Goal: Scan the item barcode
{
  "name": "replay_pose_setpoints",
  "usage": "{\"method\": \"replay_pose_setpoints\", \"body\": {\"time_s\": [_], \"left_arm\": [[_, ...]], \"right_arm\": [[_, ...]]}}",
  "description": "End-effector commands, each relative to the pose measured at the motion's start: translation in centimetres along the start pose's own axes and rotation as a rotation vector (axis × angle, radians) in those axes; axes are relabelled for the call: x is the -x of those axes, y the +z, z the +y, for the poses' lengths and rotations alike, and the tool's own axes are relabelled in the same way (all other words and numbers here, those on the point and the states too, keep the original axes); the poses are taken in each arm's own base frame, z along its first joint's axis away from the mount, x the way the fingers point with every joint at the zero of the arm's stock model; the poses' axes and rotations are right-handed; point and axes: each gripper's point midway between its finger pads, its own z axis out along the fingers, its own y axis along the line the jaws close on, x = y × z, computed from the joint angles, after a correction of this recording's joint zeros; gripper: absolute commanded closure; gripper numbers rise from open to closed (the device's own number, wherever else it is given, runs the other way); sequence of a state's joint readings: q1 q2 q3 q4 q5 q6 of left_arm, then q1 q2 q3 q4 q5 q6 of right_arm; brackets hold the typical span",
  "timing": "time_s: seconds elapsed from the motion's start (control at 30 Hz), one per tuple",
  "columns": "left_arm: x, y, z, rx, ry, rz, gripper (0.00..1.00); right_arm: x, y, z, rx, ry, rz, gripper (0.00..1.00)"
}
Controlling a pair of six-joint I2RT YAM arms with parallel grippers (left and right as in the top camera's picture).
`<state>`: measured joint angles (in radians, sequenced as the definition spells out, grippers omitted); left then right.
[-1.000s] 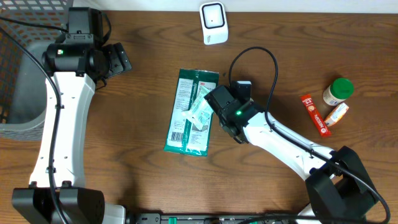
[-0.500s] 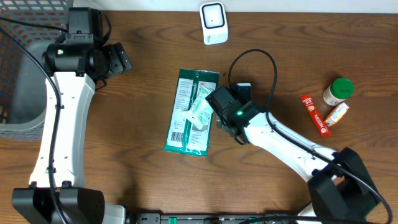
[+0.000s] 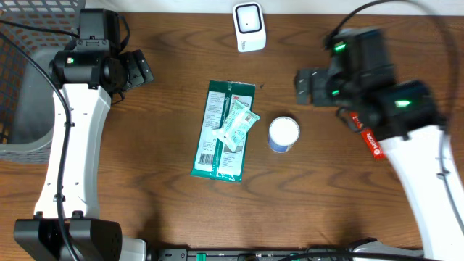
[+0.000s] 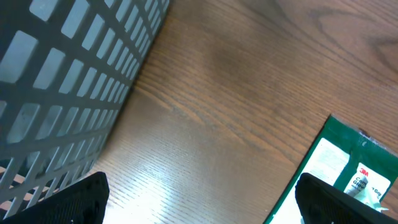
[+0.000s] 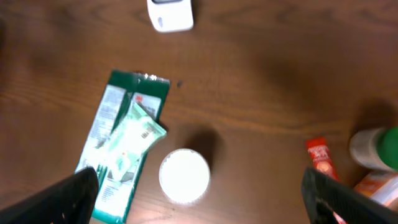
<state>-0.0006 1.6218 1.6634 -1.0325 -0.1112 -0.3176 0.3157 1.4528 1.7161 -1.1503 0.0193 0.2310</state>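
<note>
1. While it hangs by the basket [image 3: 14,80], the left gripper [image 3: 143,70] has its fingers spread wide.
2. On the right gripper [image 3: 301,85] the fingers [image 5: 65,198] stand apart too, holding nothing.
3. One green packet [image 3: 214,138] lies at centre, a small pouch [image 3: 238,125] on it, a white tub [image 3: 283,135] just beside at three o'clock, the scanner [image 3: 249,27] at twelve.

Tabletop [image 3: 159,196] brown with wood grain; packet [image 3: 216,156] dark green with white label panels; sachet [image 3: 237,125] pale green; cup [image 3: 283,135] white-topped, blue-sided; scanner [image 3: 249,26] white; basket [image 3: 14,51] grey grid.
</note>
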Motion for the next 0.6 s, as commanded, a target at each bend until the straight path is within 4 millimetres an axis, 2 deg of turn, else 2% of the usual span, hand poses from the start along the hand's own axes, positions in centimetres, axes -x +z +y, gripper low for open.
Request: {"method": "replay_pose_setpoints", "body": {"time_s": [0.0,0.13,0.27,0.57], "left_arm": [[-0.2,0.5,0.4,0.018,-0.003,0.012,0.04],[-0.2,0.5,0.4,0.018,-0.003,0.012,0.04],[-0.2,0.5,0.4,0.018,-0.003,0.012,0.04],[-0.2,0.5,0.4,0.018,-0.003,0.012,0.04]], "right_arm": [[1.3,-2.1,0.7,0.077,-0.106,0.006,0.01],[1.7,-2.9,0.7,0.067,-0.163,0.074,0.01],[0.9,-1.1,0.5,0.055,-0.191,0.209,0.01],[-4.4,7.8,1.2,0.037,-0.230,0.591,0.01]]}}
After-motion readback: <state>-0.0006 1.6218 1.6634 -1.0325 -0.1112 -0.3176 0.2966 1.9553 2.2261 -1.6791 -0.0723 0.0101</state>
